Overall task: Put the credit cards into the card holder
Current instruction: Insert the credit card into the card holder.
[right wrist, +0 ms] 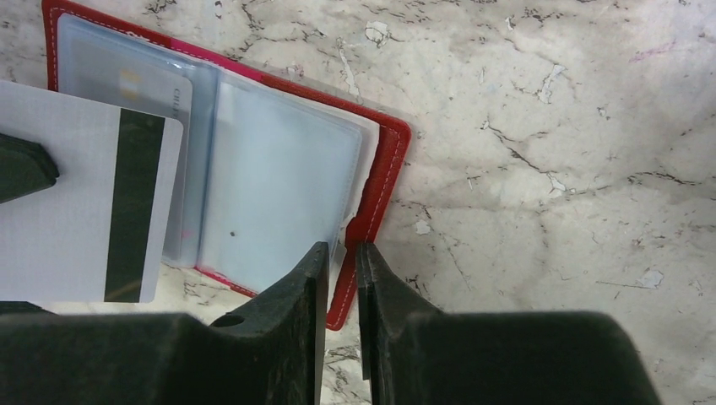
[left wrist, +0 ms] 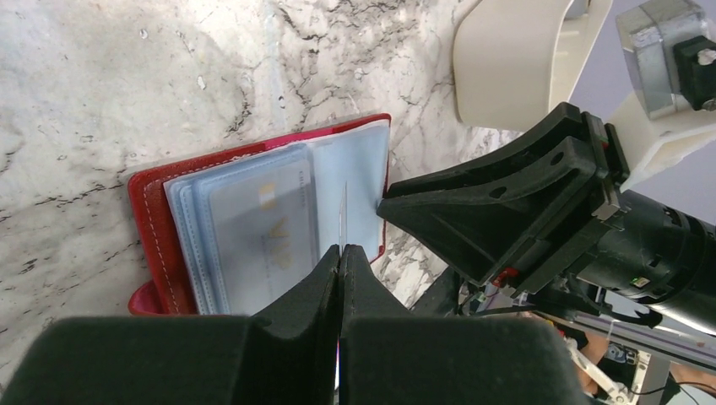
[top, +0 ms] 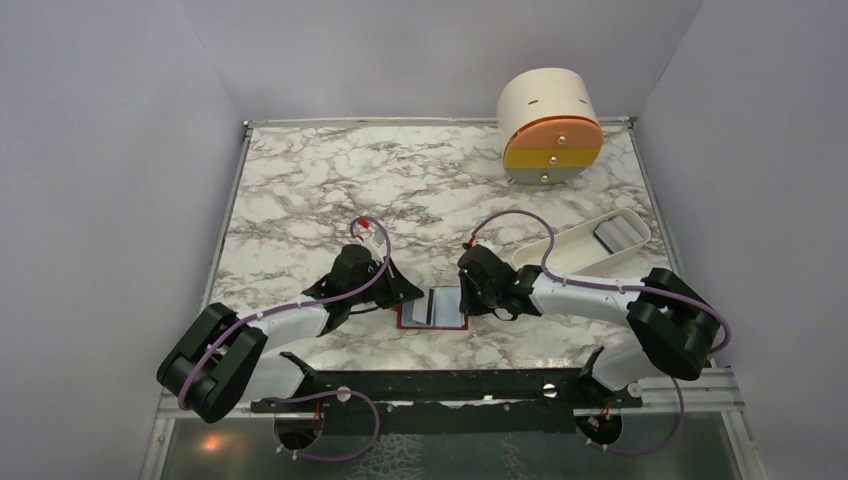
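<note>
Card holder (top: pixel 445 308) lies open and flat on the marble table (top: pixel 330 190), near-edge centre, between the two arms. Red cover down, clear sleeves up. One stored card (right wrist: pixel 127 84) sits in a sleeve.

Left gripper (left wrist: pixel 340 249) is pressed together, pinching a white credit card (right wrist: pixel 76 211) with a black stripe. The card hangs over the holder's left half in the top view, edge-on to its own wrist camera.

Right gripper (right wrist: pixel 339 249) is at the holder's right edge. Its jaws are nearly together with the corner of a clear sleeve (right wrist: pixel 279 186) between them. You cannot tell if they bite it.

Risks for you:
- The sleeve looks thin and slick, so it may slip out. The jaws may also catch the red cover with it, and then no pocket opens.
- If the card meets the sleeve face rather than the mouth, it likely shoves the holder across the marble.
- The card is pinched near one edge, so it could pivot on contact.
- The two grippers are close, so the fingers could knock together.

Around:
- The white tray (top: pixel 585 240) is behind the right arm, with grey flat items inside that you cannot identify.
- The round drawer unit (top: pixel 550 130) is in the far corner, well apart.
- Neither blocks the holder.
</note>
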Available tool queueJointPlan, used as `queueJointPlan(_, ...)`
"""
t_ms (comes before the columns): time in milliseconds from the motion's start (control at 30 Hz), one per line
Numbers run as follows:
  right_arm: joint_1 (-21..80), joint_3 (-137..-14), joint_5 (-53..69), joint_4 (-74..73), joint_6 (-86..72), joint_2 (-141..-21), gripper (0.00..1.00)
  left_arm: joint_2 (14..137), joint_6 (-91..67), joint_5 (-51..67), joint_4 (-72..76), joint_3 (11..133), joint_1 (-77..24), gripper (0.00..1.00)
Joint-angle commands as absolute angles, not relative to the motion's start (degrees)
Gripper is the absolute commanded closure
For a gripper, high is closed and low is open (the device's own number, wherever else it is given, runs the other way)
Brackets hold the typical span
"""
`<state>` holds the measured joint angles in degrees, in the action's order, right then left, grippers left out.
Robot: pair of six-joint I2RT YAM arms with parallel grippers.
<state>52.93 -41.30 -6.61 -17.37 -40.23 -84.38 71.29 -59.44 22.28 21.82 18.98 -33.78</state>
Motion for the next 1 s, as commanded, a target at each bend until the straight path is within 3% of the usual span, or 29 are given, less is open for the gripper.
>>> queueJointPlan(0, 53.3, -40.2, -8.6, -14.9, -40.5, -84.9, 0.82, 73.3, -58.4, 22.4, 25.8, 17.8, -34.5, 1.0)
queueJointPlan(967, 53.3, -36.7, -6.7, -14.1, -42.3, -84.6, 0.84, 81.4, -54.6, 13.6, 29.3, 18.2, -36.9, 1.0)
